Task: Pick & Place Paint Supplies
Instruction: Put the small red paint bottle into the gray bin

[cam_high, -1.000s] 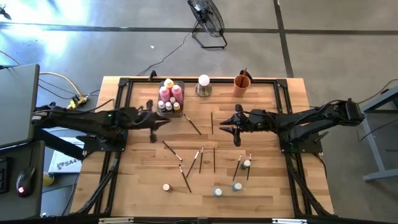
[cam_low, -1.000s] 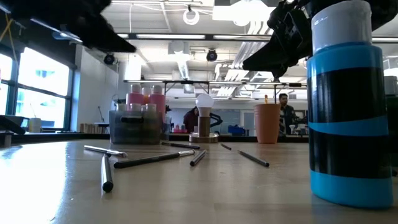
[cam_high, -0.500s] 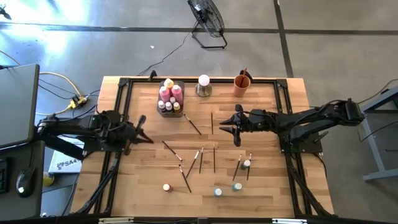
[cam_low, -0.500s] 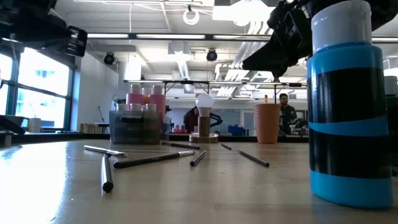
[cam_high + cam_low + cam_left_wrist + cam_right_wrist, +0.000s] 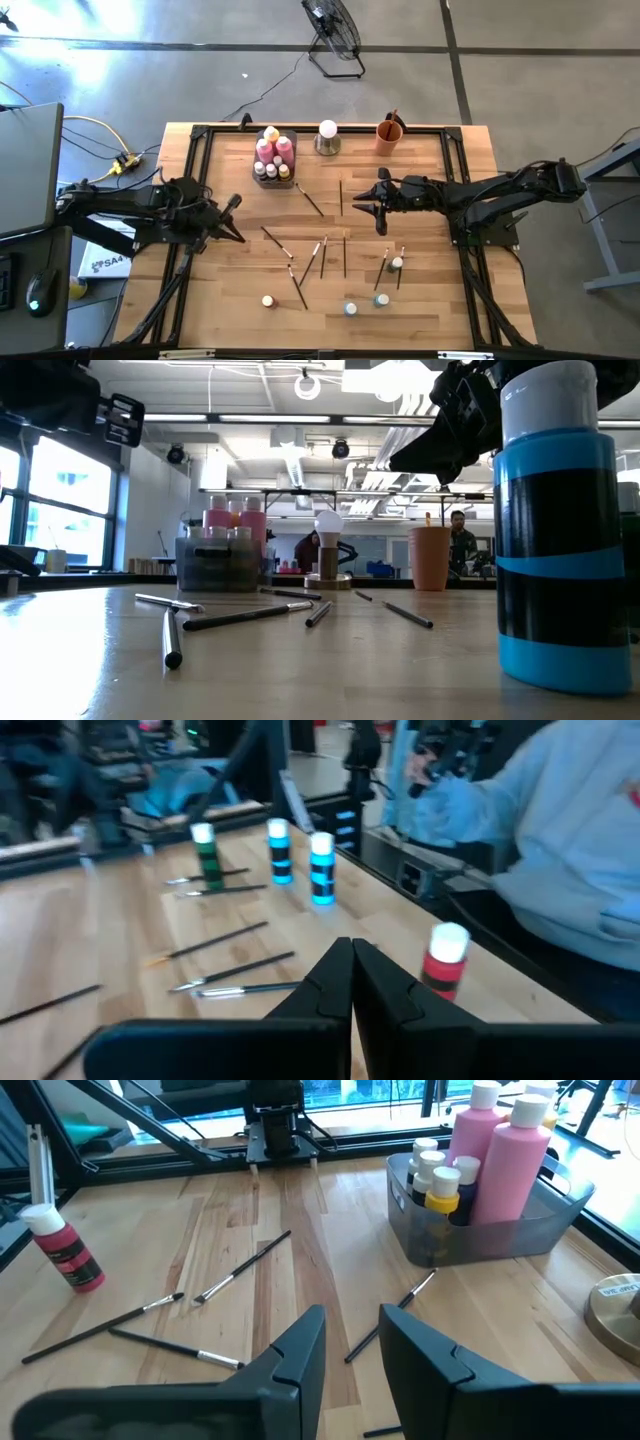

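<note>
Withdrawn leftward, left gripper (image 5: 233,205) jaws pressed together — right gripper (image 5: 358,208) jaws spread, empty — above brush-strewn wooden table (image 5: 230,280).

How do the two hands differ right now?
The left hand has its fingers pressed shut, while the right hand has a gap between its fingers. The left hand sits at the table's left edge; the right hand hovers mid-table, over the brushes. Neither holds anything.

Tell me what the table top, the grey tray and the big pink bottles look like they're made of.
Table top: looks like wood, jointed strips with visible grain, light satin finish. Grey tray: probably plastic, translucent smoky walls with the bottles showing through. Pink bottles: likely plastic, smooth, opaque and matte, with white caps; I can't rule out that the pink is paint seen through the walls.
</note>
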Available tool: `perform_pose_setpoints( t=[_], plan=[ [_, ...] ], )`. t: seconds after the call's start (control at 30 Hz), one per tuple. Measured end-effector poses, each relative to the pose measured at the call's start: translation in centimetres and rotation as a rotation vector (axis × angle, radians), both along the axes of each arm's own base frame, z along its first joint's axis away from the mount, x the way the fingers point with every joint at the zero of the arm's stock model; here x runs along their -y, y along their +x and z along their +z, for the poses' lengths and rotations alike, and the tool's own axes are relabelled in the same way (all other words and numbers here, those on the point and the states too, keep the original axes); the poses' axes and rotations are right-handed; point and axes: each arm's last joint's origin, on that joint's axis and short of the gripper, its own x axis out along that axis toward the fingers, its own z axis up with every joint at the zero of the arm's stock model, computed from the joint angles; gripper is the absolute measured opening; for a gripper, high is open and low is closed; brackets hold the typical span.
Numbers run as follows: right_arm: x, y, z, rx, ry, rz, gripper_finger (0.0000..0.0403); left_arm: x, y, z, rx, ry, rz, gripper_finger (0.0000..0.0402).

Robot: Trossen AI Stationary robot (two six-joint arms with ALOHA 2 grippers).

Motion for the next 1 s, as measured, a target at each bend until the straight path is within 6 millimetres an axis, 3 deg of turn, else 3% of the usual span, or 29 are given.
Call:
perform_pose_setpoints(
  t=[0.23, 0.37, 0.73, 1.0],
  plan=[
    [0.0, 0.0, 0.0, 0.0, 0.0, 0.0, 0.0091, 0.3, 1.6, -2.5, 0.018, -0.02, -0.125, 0.0001],
    [0.0, 0.0, 0.0, 0.0, 0.0, 0.0, 0.0091, 0.3, 2.0, -3.3, 0.087, -0.041, -0.106, 0.0001],
    [0.0, 0.0, 0.0, 0.0, 0.0, 0.0, 0.0091, 1.7, 2.3, -4.7, -0.019, -0.099, -0.22, 0.0],
    [0.0, 0.0, 0.0, 0.0, 0.003, -0.001, 0.0091, 3.6, 2.8, -5.2, -0.002, -0.021, -0.095, 0.0]
  ],
)
